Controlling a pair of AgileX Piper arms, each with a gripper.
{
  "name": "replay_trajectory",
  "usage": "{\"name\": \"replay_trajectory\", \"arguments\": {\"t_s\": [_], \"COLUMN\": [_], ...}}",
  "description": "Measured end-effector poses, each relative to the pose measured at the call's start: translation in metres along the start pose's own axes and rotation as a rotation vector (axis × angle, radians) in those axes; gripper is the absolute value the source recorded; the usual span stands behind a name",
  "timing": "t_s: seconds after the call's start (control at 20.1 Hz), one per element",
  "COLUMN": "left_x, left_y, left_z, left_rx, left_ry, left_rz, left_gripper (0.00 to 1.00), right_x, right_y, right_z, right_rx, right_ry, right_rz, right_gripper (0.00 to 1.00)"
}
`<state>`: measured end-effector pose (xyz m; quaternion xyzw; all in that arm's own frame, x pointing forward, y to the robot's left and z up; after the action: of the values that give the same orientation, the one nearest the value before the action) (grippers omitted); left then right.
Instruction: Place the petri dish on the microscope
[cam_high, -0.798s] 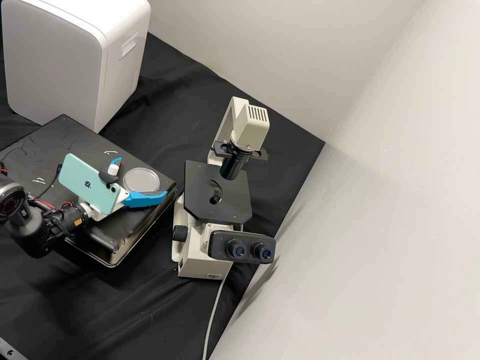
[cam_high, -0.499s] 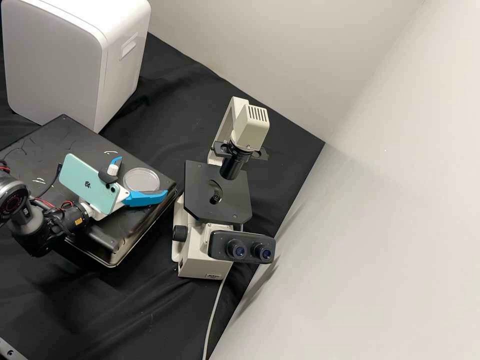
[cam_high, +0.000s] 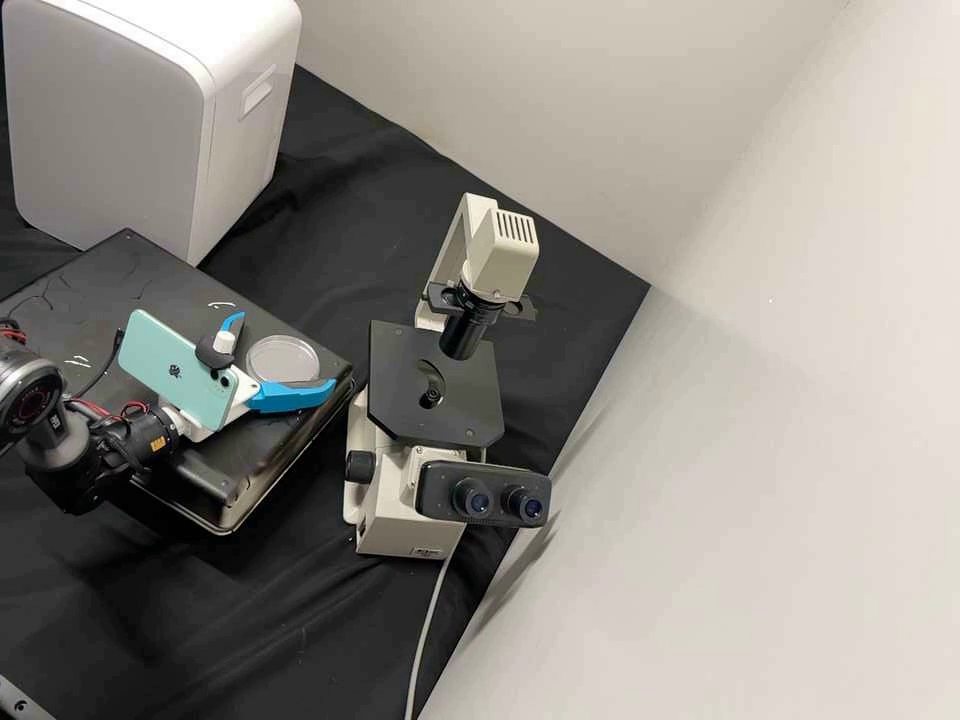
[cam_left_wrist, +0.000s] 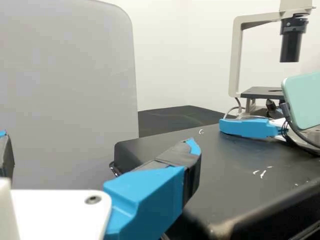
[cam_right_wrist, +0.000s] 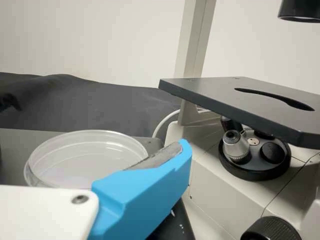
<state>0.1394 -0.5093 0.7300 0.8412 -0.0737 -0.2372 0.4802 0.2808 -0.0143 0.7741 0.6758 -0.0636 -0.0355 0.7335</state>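
Black box top (cam_high: 130, 270), petri dish (cam_high: 283, 358) between right arm's 2 fingers (cam_high: 290, 397), spread open, gripping nothing

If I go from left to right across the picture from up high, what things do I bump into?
mint-green phone → petri dish → microscope → pale wall

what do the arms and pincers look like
The right arm is dark grey with red wires and a mint-green phone at its wrist. The right pincer and left pincer are white with bright blue fingers lined with dark pads.
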Motion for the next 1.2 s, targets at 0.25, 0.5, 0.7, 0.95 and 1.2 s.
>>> {"name": "replay_trajectory", "arguments": {"t_s": [0.25, 0.5, 0.7, 0.95, 1.2], "left_x": [0.0003, 0.0003, 0.0003, 0.0003, 0.0009], "left_y": [-0.002, -0.0022, -0.0022, -0.0022, -0.0039], "left_z": [0.0006, 0.0007, 0.0006, 0.0006, 0.0004], "left_rx": [0.0, 0.0, -0.001, -0.001, 0.003], "left_ry": [0.001, 0.002, 0.003, 0.003, 0.005], "left_rz": [-0.01, -0.012, -0.012, -0.012, -0.021], "left_gripper": [1.0, 1.0, 1.0, 1.0, 1.0], "right_x": [0.0001, 0.0004, 0.0005, 0.0004, 0.0005], "right_y": [-0.0006, -0.0021, -0.002, -0.0026, -0.003], "right_z": [0.0005, 0.0018, 0.0012, 0.0003, -0.0007], "right_rx": [-0.001, -0.002, -0.003, -0.001, -0.005], "right_ry": [-0.002, -0.005, 0.002, 0.011, 0.024], "right_rz": [-0.002, -0.005, -0.003, -0.01, -0.013], "right_gripper": [1.0, 0.0, 0.0, 0.0, 0.0]}}
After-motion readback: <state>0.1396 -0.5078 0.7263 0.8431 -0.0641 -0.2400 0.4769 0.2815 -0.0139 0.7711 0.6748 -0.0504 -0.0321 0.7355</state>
